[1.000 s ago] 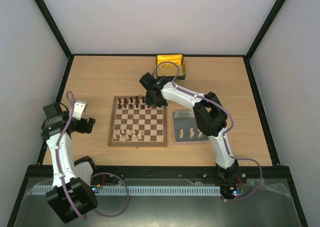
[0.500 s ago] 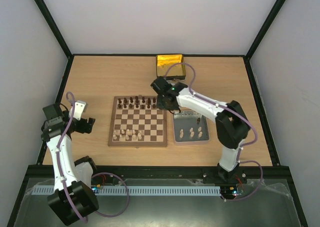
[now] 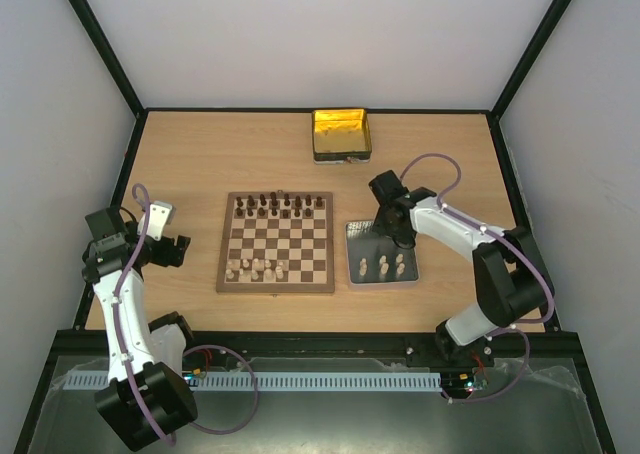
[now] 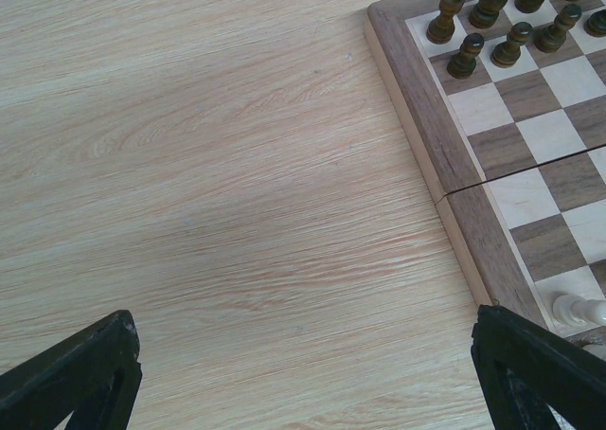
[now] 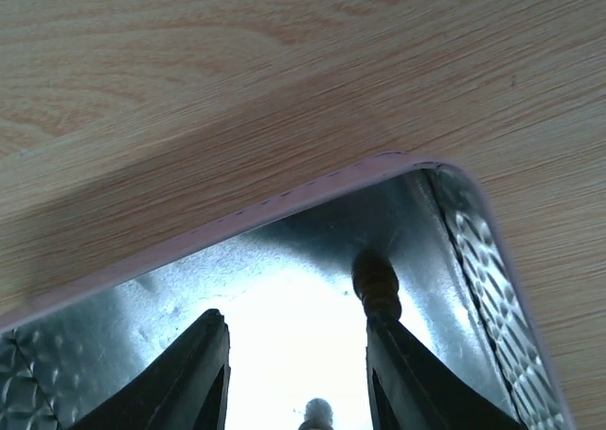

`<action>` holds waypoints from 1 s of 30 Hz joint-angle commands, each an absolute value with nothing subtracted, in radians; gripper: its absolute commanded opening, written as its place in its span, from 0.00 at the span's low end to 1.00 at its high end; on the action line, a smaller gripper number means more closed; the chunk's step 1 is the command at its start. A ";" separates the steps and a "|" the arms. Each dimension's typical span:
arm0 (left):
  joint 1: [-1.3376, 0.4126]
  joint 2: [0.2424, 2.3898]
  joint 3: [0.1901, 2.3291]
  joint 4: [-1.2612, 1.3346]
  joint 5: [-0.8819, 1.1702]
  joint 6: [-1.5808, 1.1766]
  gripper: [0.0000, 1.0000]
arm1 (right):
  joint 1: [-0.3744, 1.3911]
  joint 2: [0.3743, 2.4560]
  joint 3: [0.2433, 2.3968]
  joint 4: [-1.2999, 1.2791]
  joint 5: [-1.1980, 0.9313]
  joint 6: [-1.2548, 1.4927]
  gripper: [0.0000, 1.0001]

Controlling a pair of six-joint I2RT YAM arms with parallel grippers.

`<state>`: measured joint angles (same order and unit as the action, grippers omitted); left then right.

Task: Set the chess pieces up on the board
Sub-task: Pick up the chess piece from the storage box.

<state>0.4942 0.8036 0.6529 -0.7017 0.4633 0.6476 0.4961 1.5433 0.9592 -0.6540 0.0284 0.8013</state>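
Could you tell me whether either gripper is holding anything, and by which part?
Nothing is held: the left gripper and right gripper are open and empty, a dark piece standing beside one right finger.

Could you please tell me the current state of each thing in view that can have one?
left gripper: open, over the table beside the board.
right gripper: open, above the tray.
lone dark piece: upright in tray, ungripped.
dark pieces: standing on board's far rows.
pale pieces: some standing on board, others on tray.
tin: open.
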 commanded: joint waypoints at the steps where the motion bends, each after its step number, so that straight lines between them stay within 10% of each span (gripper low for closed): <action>1: 0.502 0.794 0.635 -0.704 0.475 0.652 0.95 | 0.460 1.527 0.927 -0.591 0.025 0.808 0.38; 30: 0.503 0.798 0.635 -0.697 0.460 0.642 0.95 | 0.435 1.486 0.815 -0.543 0.030 0.828 0.37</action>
<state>0.4946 0.8036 0.6437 -0.7013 0.4610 0.6460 0.4385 1.5249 0.8459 -0.5323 0.0177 0.8196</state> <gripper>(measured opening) 0.952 0.372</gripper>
